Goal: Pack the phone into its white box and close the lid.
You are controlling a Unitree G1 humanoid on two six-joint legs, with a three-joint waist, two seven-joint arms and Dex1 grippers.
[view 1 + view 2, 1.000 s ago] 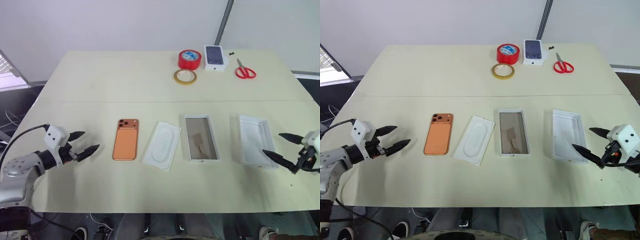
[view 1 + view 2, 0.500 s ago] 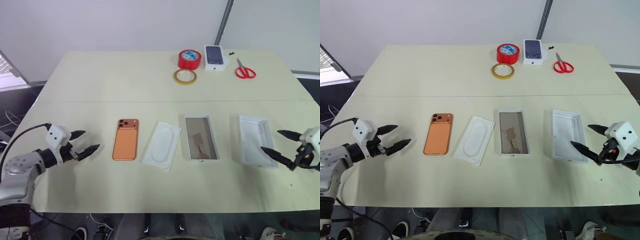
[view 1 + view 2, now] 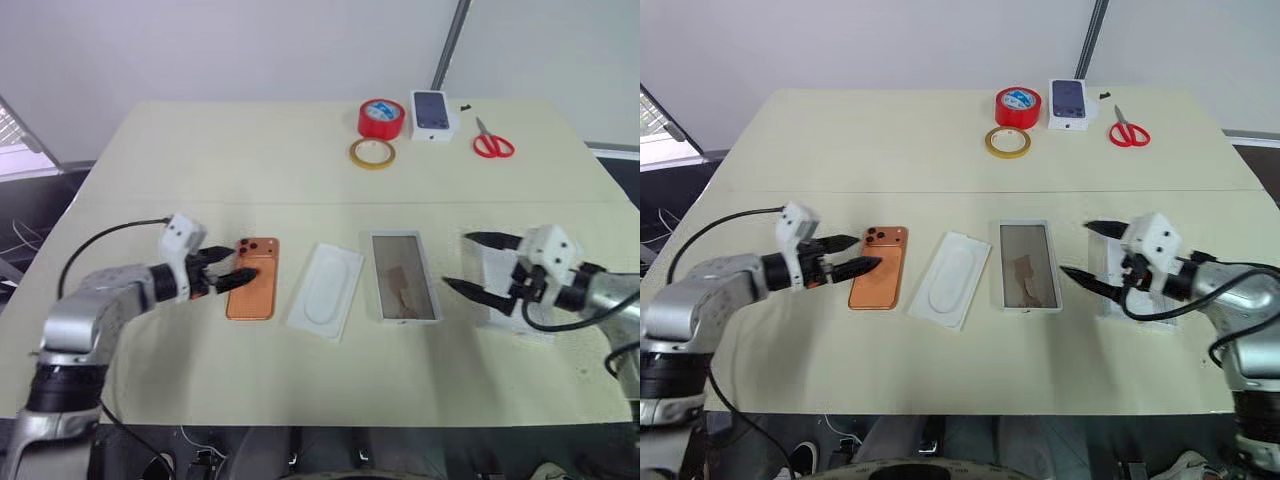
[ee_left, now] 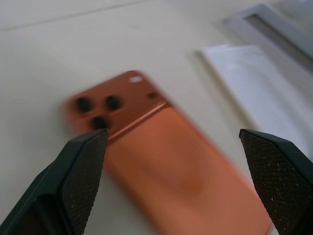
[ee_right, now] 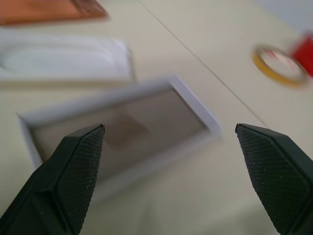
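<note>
Left tool (image 3: 234, 265) agape, just over phone (image 3: 251, 296).

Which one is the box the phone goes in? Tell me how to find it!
Look along the near row on the table. Third from the left, after the phone and the flat white insert, is the white box. It alone shows a brownish inside; the lid beside it is all white.

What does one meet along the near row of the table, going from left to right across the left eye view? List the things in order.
left gripper → phone → white insert with an oval recess → white box → right gripper → lid
</note>
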